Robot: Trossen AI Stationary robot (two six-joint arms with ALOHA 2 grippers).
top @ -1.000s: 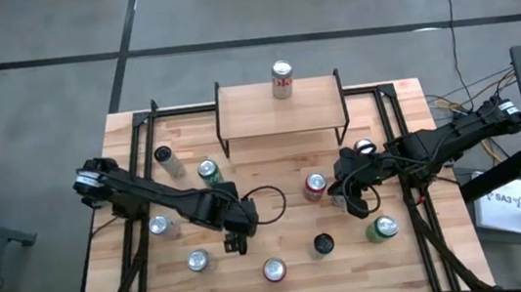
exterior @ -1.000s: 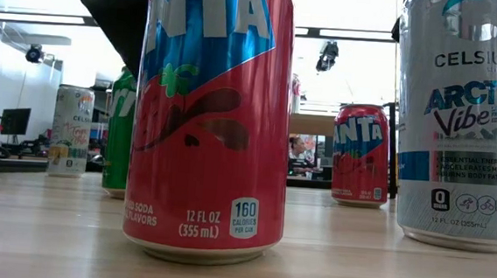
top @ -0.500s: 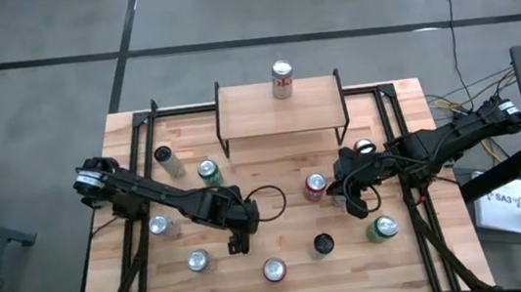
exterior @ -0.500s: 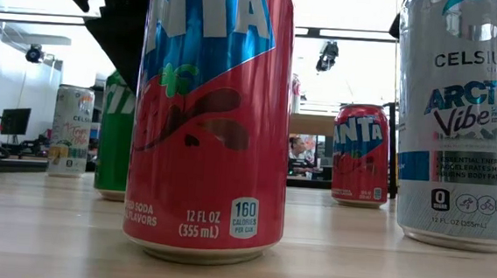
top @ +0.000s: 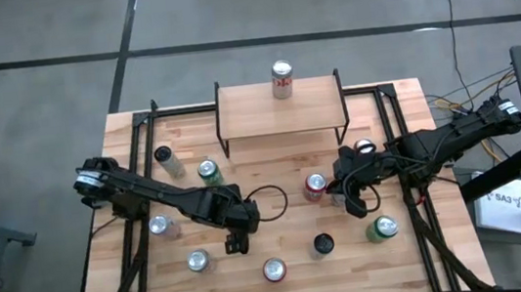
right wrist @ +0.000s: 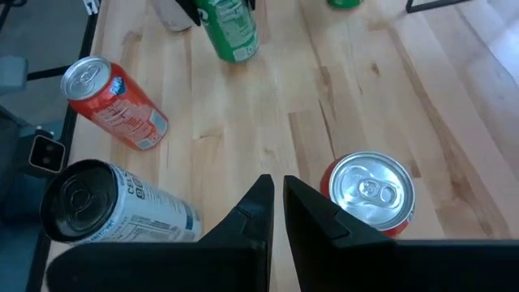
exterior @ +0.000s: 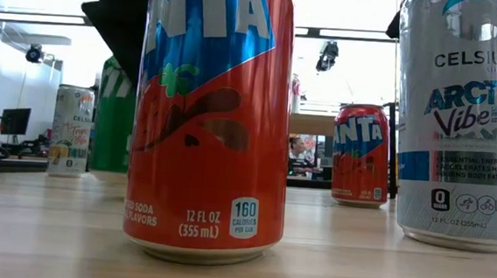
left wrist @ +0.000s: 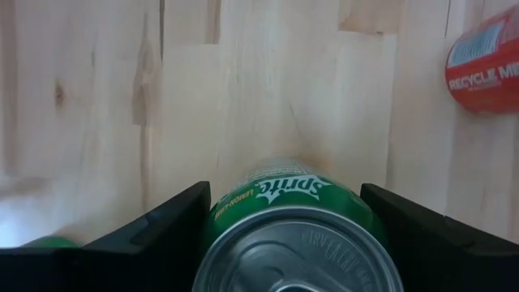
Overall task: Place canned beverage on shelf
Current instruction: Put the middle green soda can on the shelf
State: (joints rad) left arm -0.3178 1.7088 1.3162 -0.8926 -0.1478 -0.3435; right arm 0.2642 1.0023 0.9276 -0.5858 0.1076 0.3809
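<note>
While we look straight down, we find the left gripper over the middle of the table, and the can it holds is hidden beneath it. The shelf stands at the far edge with one silver-topped can on its top board. The right gripper hangs just right of a red can. Other cans stand scattered around both arms.

At table height, we note a green can lifted clear of the wood under a dark gripper, partly hidden behind a large red Fanta can. A Celsius can stands at the right.

From the left wrist, we see the Sprite can seated between both dark fingers, which press its sides: the left gripper grasps it.

From the right wrist, we see the right gripper clenched with nothing between its fingers, a red can just beside it.
</note>
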